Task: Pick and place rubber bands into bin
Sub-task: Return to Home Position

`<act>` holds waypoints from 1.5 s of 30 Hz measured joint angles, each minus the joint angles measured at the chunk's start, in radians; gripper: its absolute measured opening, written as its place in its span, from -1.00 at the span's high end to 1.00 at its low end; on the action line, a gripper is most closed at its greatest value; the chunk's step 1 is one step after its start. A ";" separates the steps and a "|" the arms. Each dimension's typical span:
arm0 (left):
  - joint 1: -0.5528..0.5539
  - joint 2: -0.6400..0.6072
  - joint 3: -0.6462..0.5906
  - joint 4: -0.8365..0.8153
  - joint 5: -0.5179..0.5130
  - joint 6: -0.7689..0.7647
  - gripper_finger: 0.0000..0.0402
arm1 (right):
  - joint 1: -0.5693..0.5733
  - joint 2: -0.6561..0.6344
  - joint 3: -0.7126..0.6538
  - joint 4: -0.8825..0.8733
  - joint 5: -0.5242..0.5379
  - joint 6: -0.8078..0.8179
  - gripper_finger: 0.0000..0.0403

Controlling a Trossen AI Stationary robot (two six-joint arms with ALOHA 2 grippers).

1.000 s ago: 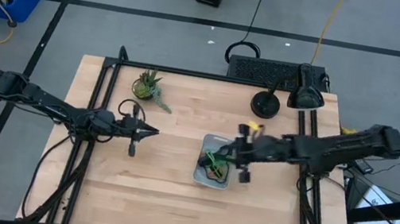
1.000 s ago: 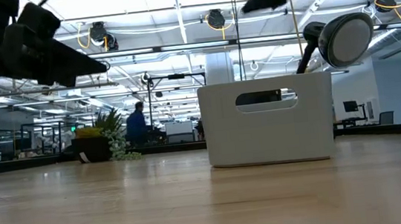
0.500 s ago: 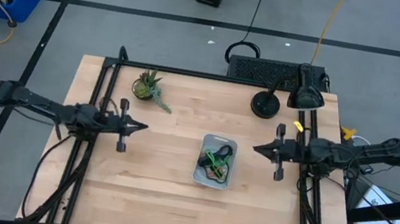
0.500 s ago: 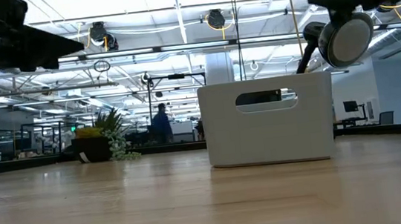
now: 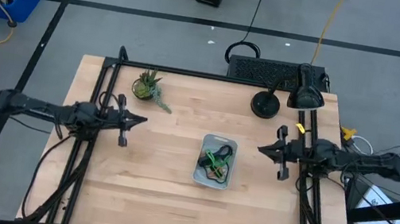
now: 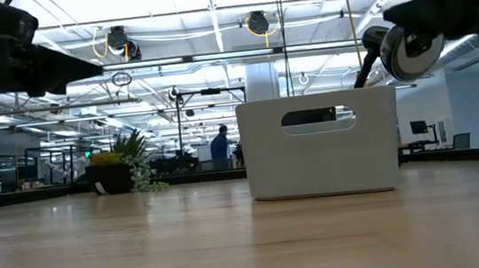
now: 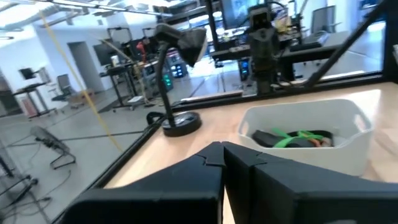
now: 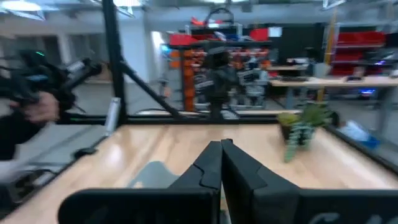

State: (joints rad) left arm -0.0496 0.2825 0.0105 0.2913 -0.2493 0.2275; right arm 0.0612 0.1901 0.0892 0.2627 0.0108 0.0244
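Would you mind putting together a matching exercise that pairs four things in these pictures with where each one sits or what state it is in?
Things:
1. bin
2. potted plant
3. desk lamp
4. left gripper

Places or states:
A. shut, over the left side of the table
B. middle of the table, holding rubber bands
C. top right of the table in the high view
D. top left of the table in the high view

Pairs: 1-B; 2-D; 3-C; 4-A
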 joint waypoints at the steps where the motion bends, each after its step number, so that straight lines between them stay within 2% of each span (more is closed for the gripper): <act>1: 0.008 0.000 0.000 0.001 -0.003 0.000 1.00 | -0.017 -0.016 -0.021 0.018 -0.033 0.016 1.00; 3: 0.025 0.000 0.000 0.001 -0.004 0.000 1.00 | -0.044 -0.037 -0.057 0.084 -0.082 0.036 1.00; 7: 0.053 0.000 0.000 0.000 -0.003 0.001 1.00 | -0.076 -0.053 -0.070 0.011 -0.105 0.039 1.00; 13: 0.075 0.000 0.000 -0.018 0.021 -0.060 0.99 | -0.080 -0.056 -0.071 0.056 -0.149 -0.002 1.00; 24: 0.075 0.001 0.000 -0.086 0.021 -0.159 0.82 | -0.080 -0.056 -0.073 0.061 -0.145 0.016 1.00; 45: 0.075 0.000 0.000 -0.085 0.021 -0.154 0.87 | -0.080 -0.056 -0.074 0.061 -0.143 0.016 0.99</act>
State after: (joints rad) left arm 0.0250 0.2829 0.0109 0.2058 -0.2287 0.0734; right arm -0.0185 0.1337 0.0151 0.3241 -0.1326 0.0406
